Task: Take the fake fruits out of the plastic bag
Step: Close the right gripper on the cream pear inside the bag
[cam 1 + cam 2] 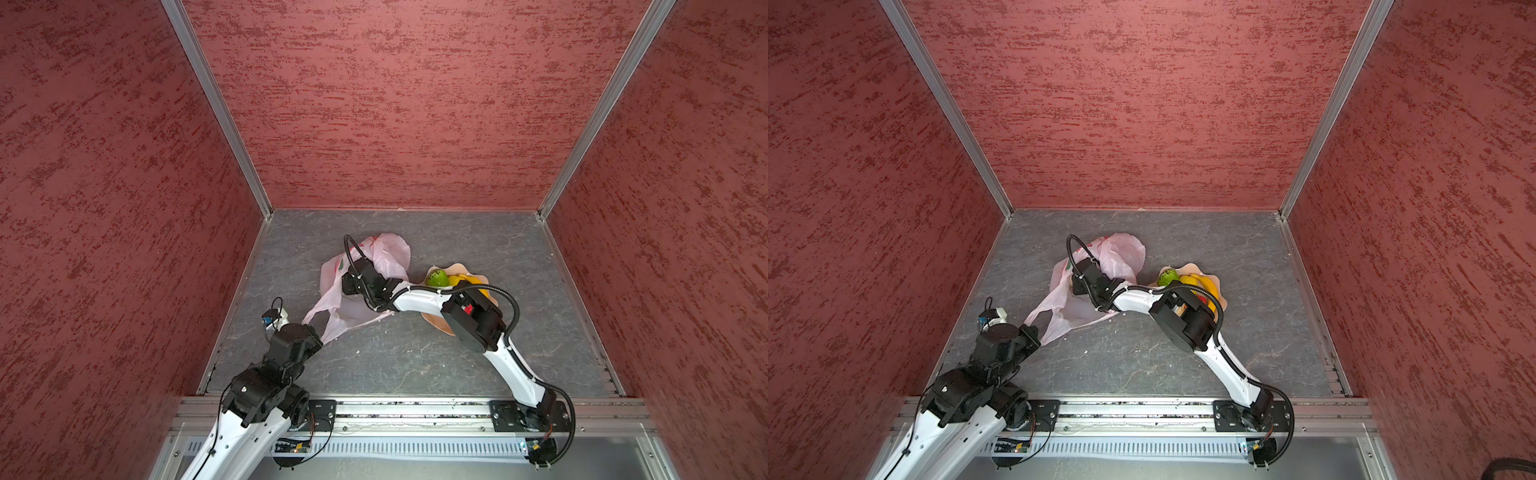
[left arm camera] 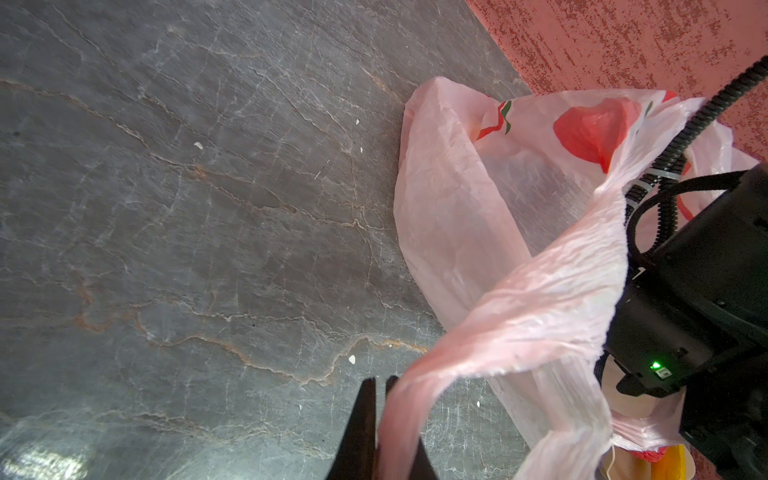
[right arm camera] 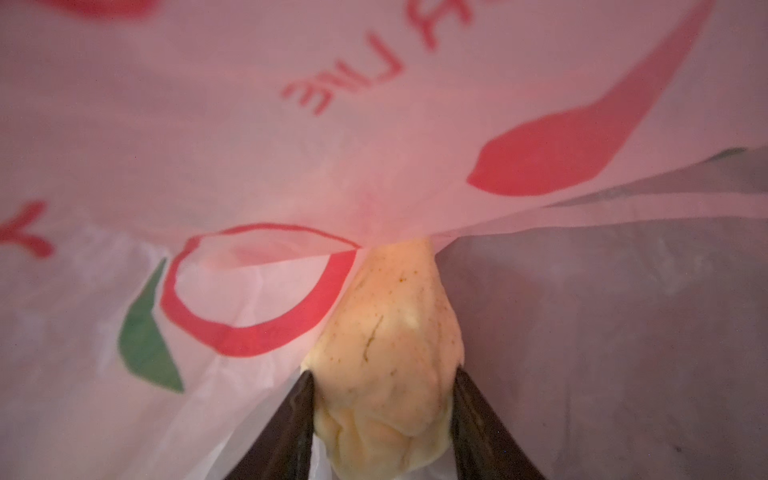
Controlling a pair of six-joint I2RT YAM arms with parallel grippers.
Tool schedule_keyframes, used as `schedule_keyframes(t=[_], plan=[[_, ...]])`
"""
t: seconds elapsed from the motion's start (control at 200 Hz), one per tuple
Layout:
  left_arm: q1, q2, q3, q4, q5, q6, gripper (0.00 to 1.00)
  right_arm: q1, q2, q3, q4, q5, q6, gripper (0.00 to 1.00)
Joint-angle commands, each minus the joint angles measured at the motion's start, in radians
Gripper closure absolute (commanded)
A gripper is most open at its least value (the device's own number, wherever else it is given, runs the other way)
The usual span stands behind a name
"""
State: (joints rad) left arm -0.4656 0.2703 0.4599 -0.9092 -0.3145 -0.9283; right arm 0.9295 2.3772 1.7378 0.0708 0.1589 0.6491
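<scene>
The pale-pink plastic bag [image 1: 388, 253] [image 1: 1121, 253] lies crumpled on the grey floor in both top views. My left gripper [image 2: 380, 380] is shut on one of its loop handles [image 2: 519, 328] and holds it stretched toward the near left. My right arm's wrist [image 1: 365, 282] reaches into the bag's mouth, and its fingers are hidden there in both top views. In the right wrist view, my right gripper [image 3: 383, 372] is shut on a beige lumpy fake fruit [image 3: 390, 328] inside the bag [image 3: 249, 124]; both fingers press its sides.
A peach scalloped bowl [image 1: 434, 322] [image 1: 1192, 266] right of the bag holds a green fruit [image 1: 438, 277] [image 1: 1168, 277] and a yellow banana [image 1: 461, 280] [image 1: 1204, 284]; my right arm's elbow hangs over it. Red textured walls enclose three sides, and a metal rail runs along the front.
</scene>
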Motion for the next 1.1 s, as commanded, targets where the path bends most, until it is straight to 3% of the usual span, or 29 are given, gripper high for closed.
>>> schedule_keyframes(t=[0.0,0.11,0.411,0.812,1.092], plan=[[0.004,0.001,0.012,-0.022,-0.008,-0.003,0.91,-0.011,-0.006,-0.017,0.008,-0.002,-0.005,0.51],[0.005,-0.002,0.019,-0.025,-0.006,-0.002,0.90,-0.011,0.003,-0.002,0.004,-0.019,-0.009,0.39],[0.005,-0.021,0.026,-0.028,0.013,0.006,0.90,-0.013,0.055,0.075,-0.030,-0.029,-0.019,0.26],[0.004,-0.089,0.009,-0.054,0.060,0.001,0.91,-0.026,0.164,0.241,-0.102,-0.021,-0.016,0.22],[0.004,-0.091,0.006,-0.054,0.067,0.002,0.91,-0.040,0.208,0.295,-0.105,-0.022,-0.005,0.29]])
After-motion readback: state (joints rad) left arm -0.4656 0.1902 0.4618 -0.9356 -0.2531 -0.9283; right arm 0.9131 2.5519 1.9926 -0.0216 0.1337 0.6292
